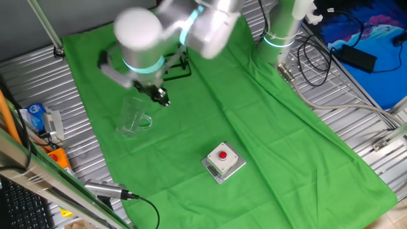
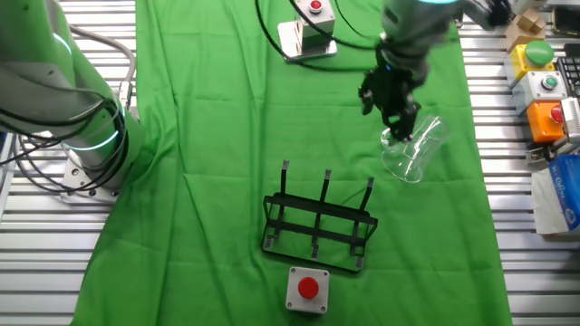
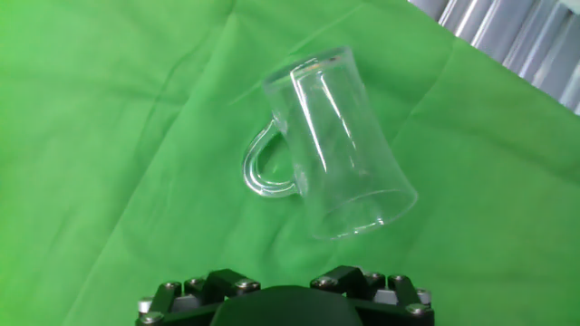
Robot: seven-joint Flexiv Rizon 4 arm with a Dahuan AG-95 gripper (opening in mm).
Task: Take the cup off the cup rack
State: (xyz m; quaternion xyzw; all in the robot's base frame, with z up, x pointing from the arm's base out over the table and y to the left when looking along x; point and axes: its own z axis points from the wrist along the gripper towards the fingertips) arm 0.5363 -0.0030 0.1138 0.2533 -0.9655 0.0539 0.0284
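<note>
The cup (image 3: 331, 145), a clear glass mug with a side handle, is seen resting on the green cloth (image 3: 109, 109), off the cup rack (image 2: 319, 225) and well apart from it. In the hand view the cup is shown from above at a tilt, its handle turned to the left of the picture and its wide rim nearest the camera; whether it stands or leans on the cloth cannot be told for certain. In the other fixed view the cup (image 2: 417, 149) is seen tilted just below the gripper (image 2: 391, 107), which is held above it, and no contact between them can be made out. In one fixed view the cup (image 1: 133, 117) is seen on the cloth just beside and below the gripper (image 1: 158, 95), while the rack (image 1: 181, 68) is largely hidden behind the blurred arm (image 1: 172, 28). The fingers are held open above the cup; only the base of the hand is visible at the bottom edge of the hand view. Nothing is seen on the pegs of the black wire rack. A grey box with a red button (image 1: 224, 161) is set on the cloth, apart from the cup.
</note>
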